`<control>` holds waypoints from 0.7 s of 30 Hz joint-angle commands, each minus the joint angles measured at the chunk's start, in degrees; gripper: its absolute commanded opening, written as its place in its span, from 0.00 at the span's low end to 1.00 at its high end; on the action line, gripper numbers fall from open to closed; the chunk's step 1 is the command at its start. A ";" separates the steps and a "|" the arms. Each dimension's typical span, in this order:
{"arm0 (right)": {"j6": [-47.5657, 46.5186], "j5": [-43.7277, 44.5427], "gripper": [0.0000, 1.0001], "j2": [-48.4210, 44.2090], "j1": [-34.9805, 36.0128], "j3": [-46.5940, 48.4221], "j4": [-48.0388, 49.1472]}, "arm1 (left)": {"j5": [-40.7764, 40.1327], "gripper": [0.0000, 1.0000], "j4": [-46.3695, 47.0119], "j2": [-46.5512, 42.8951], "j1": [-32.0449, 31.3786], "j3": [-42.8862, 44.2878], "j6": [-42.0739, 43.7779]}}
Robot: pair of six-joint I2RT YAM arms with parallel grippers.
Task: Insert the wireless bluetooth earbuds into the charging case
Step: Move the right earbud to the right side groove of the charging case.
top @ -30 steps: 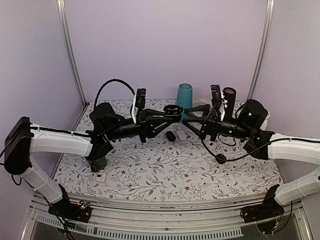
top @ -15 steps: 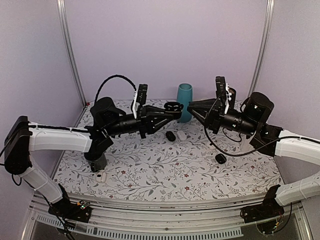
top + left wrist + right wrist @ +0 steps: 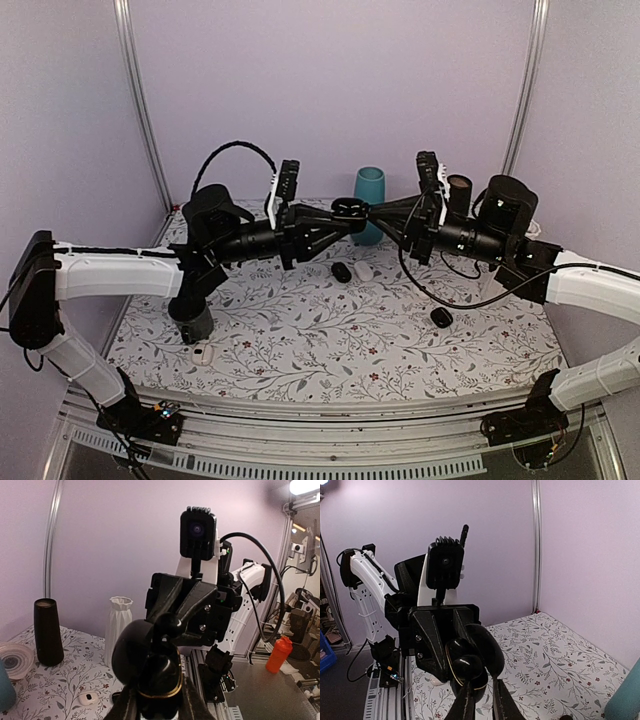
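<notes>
The charging case [image 3: 347,209] is held in the air above the table's back, with my left gripper [image 3: 343,217] shut on its base. Its lid [image 3: 129,649] stands open to the back, and a gold rim [image 3: 172,689] rings the base. One black earbud [image 3: 176,621] stands in the case's mouth, its round head [image 3: 466,666] sticking out. My right gripper [image 3: 371,212] comes in from the right, shut, with its tips [image 3: 482,680] against that earbud and the case. Whether the earbud is pinched between the tips does not show. No other earbud can be picked out.
On the table under the grippers lie a black oval pod [image 3: 342,272] and a white pod [image 3: 364,271]. A small black lump [image 3: 441,317] lies further right. A teal vase [image 3: 369,195], a black tumbler [image 3: 458,190] and a white ribbed vase [image 3: 120,625] stand at the back.
My right gripper drew back from the case, closed its jaws, then came forward to the case again. The left gripper has lifted the case a little.
</notes>
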 commanded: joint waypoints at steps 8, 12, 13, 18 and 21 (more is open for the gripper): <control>-1.21 0.46 0.18 0.43 0.03 3.24 -2.13 | 1.11 0.00 -3.32 1.11 0.78 3.17 1.75; -0.69 1.38 0.18 0.83 0.03 4.17 -2.80 | 1.43 0.00 -3.50 1.39 0.75 3.64 1.94; -0.47 1.72 0.18 0.83 -0.01 4.24 -2.84 | 1.52 0.00 -3.57 1.40 0.70 3.75 2.03; 0.58 2.30 0.17 1.27 0.03 4.91 -3.63 | 1.72 0.00 -3.86 1.49 0.78 4.06 2.20; 0.89 2.50 0.15 1.21 -0.02 4.99 -4.00 | 1.71 0.00 -3.72 1.32 0.77 4.04 2.20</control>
